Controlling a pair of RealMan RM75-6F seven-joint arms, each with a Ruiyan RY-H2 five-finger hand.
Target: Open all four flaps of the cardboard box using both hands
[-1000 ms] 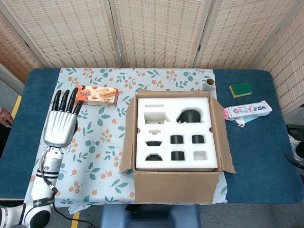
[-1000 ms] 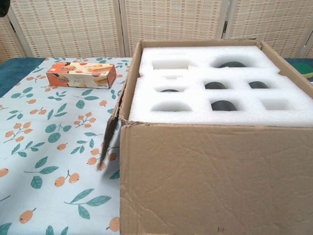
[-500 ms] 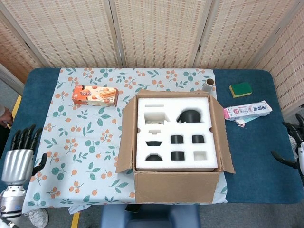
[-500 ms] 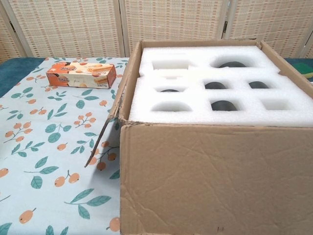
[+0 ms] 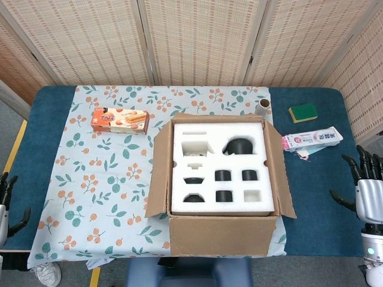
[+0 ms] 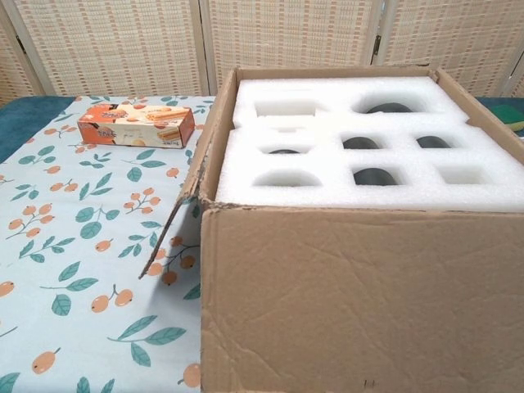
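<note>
The cardboard box (image 5: 222, 173) sat near the front edge of the tabletop (image 5: 320, 203), partly on the floral cloth (image 5: 102, 173), with its top open and a white foam insert (image 5: 220, 168) showing, dark items seated in several of its cut-outs. All 4 flaps looked folded away from the opening: the left flap (image 5: 157, 176) and right flap (image 5: 281, 173) splayed outward along the box's long sides, the near flap (image 6: 360, 303) hanging down the front face, and the far one apparently turned back behind the rim, so the task appeared essentially done. The box lay between the 2 hands and well apart from both. The right hand (image 5: 366, 191) stood at the right edge of the head view, beyond the tabletop's edge, fingers (image 5: 361, 161) pointing upward and spread, holding nothing. The left hand (image 5: 6, 206) showed only as a sliver at the left edge, fingers up and apart, nothing in it. Neither hand appeared in the chest view. The box's left flap faced the left hand and its right flap the right hand, and the right hand was clearly nearer. A snack box (image 5: 119, 120), toothpaste box (image 5: 312, 140), sponge (image 5: 303, 112) and small tube (image 5: 262, 107) lay around it.
</note>
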